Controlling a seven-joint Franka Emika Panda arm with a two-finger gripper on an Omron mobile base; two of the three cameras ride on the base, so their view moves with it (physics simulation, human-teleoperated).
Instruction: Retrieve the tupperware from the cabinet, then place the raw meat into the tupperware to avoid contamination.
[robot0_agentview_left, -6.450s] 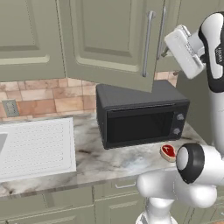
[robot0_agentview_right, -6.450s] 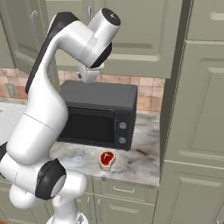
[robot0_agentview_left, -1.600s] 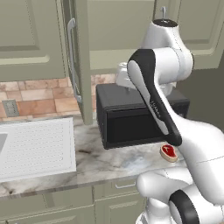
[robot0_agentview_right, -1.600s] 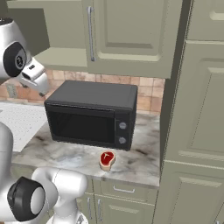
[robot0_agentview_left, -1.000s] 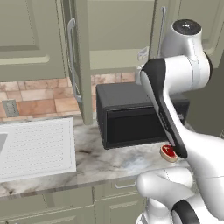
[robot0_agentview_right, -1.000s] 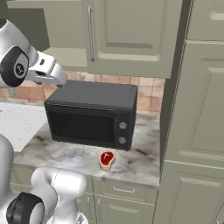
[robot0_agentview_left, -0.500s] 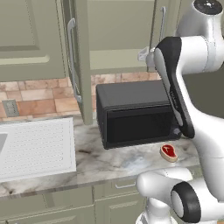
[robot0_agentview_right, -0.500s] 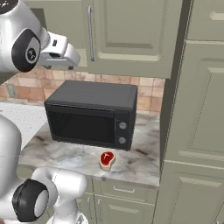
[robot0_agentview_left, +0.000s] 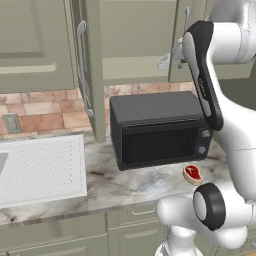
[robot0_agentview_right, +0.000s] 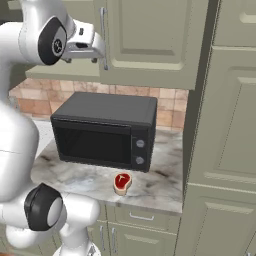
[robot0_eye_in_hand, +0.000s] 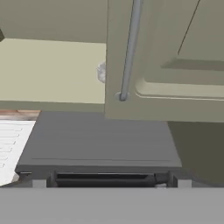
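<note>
From the left base view, the gripper (robot0_agentview_left: 167, 59) is hanging with jaws spread wide and empty before the cabinet (robot0_agentview_left: 125, 40), whose left door is standing open. From the right base view, the raw meat (robot0_agentview_right: 122, 182) is lying on the counter (robot0_agentview_right: 165, 187) just before the microwave (robot0_agentview_right: 102, 130). In the hand view, the tupperware (robot0_eye_in_hand: 101, 72) is peeking out beside the shut door's handle (robot0_eye_in_hand: 130, 48); likely light, stiff and slick, best pinched across one rim.

arm raised high, end effector (robot0_agentview_right: 95, 51) open, empty
</note>
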